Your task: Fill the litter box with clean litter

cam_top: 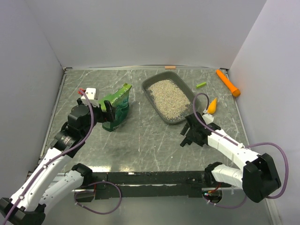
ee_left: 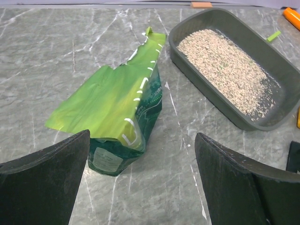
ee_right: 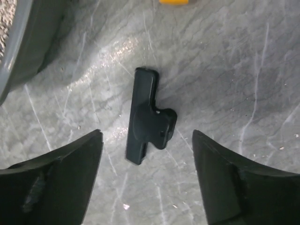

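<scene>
From above, you have the litter box [cam_top: 146,88] lying slantwise at the back middle of the table [cam_top: 140,140], with the clean litter [cam_top: 169,98] spread over most of its floor. A green bag [cam_top: 117,108] stands to its left, apart from it. Your left pincer [cam_top: 107,108] sits just beside the bag. Your right pincer [cam_top: 190,133] hangs low off the box's near end, close to a yellow scoop [cam_top: 212,106].

Through the left wrist, both fingers stand wide apart and grip nothing. The bag is ahead of them, upright, its torn top flap flopped over. The box lies beyond on the right.

Through the right wrist, the fingers are likewise spread. A black clip [ee_right: 147,117] lies flat on the table between them, touching neither, and the box's wall shows at the upper left.

Judging by the litter in the box, the pouring looks done and you are at the tidying end. If you want more in, the left pincer must close on the bag's body and tip it over the rim. Otherwise, lift both arms straight up so that neither knocks the bag or the clip.
</scene>
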